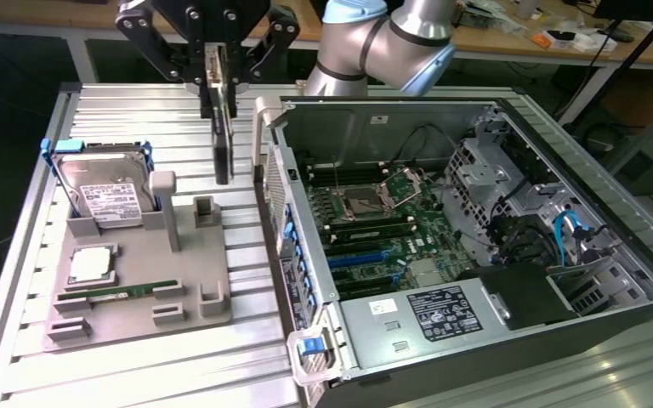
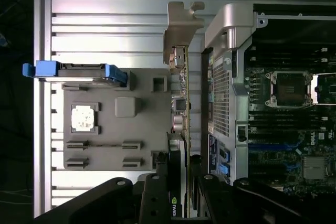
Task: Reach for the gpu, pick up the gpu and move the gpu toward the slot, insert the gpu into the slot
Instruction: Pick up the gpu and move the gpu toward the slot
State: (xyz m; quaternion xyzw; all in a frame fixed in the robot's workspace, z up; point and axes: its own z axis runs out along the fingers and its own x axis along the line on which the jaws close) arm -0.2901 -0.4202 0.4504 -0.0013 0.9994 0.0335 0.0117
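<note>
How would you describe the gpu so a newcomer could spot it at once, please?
Start at the open computer case; between its side wall and the grey parts holder, the jaws hold the gpu aloft. Unlike the silver hard drive standing in that holder, it is a thin black card with a metal end bracket.

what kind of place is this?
Likely a robotics lab: open computer case on a slotted aluminium table, grey parts fixture beside it, the gripper holding the gpu, workbenches behind.
</note>
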